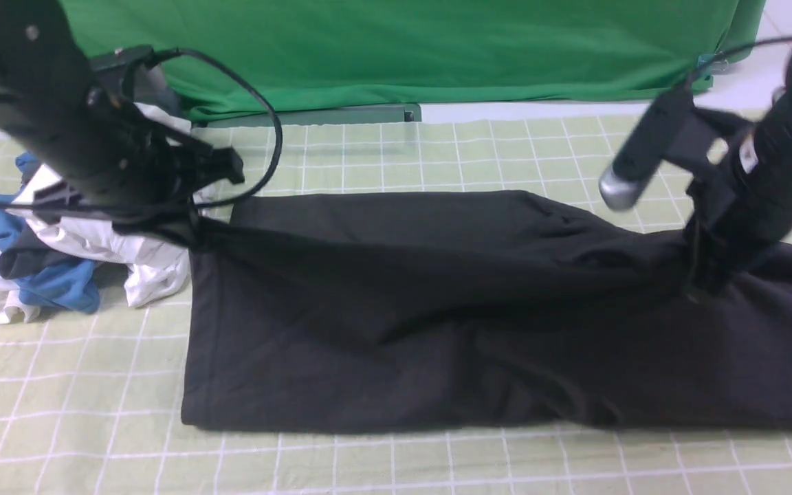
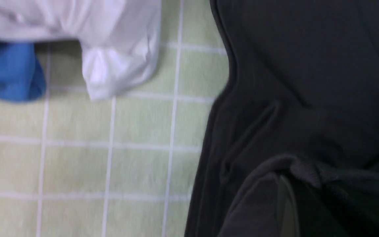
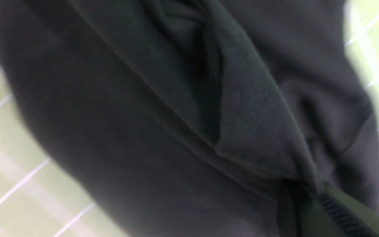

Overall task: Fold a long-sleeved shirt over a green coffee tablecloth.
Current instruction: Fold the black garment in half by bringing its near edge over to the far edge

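The black long-sleeved shirt (image 1: 437,309) lies in a long band across the green coffee tablecloth (image 1: 80,385), a pale yellow-green cloth with white grid lines. My left gripper (image 1: 193,230) is shut on the shirt's far left corner, lifting it a little. My right gripper (image 1: 702,275) is shut on a bunched fold well short of the shirt's right end. The left wrist view shows dark fabric (image 2: 308,98) draped over a finger (image 2: 283,204). In the right wrist view a hem of the shirt (image 3: 252,131) runs into the ribbed pads (image 3: 337,210).
A heap of white, blue and grey garments (image 1: 59,254) sits on the tablecloth just left of the shirt, under my left arm. A plain bright green sheet (image 1: 403,48) hangs along the back. A black cable (image 1: 265,117) loops off the left arm.
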Action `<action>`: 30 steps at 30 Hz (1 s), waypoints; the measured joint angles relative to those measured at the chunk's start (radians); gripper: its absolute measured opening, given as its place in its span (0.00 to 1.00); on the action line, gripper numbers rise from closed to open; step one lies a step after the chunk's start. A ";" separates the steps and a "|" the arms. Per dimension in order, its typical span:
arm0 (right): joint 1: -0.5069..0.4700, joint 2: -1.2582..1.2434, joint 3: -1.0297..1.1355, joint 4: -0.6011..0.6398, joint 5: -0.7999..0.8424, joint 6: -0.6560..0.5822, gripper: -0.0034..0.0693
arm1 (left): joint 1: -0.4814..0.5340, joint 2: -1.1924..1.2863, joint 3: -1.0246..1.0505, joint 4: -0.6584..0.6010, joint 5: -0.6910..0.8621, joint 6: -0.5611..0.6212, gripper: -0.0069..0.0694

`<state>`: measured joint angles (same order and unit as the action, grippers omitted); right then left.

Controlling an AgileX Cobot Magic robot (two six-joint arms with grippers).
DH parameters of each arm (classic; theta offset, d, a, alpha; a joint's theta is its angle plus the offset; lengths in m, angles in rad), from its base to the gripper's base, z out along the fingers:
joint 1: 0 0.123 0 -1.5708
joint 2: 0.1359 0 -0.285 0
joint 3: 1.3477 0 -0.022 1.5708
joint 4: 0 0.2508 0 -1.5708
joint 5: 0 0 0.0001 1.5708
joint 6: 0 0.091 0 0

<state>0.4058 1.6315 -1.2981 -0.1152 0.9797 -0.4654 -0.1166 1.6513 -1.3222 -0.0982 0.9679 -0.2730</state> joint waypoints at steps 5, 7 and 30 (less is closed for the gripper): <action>-0.040 0.141 -0.160 0.001 0.000 -0.015 0.06 | 0.023 0.136 -0.149 0.000 0.000 0.000 0.12; -0.056 0.206 -0.235 0.005 0.000 -0.015 0.06 | 0.028 0.208 -0.240 0.003 0.008 0.000 0.12; -0.074 0.570 -0.568 0.020 -0.120 -0.005 0.10 | 0.029 0.520 -0.524 0.129 -0.003 -0.063 0.15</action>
<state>0.3320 2.2018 -1.8658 -0.0948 0.8600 -0.4705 -0.0878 2.1711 -1.8459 0.0308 0.9644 -0.3364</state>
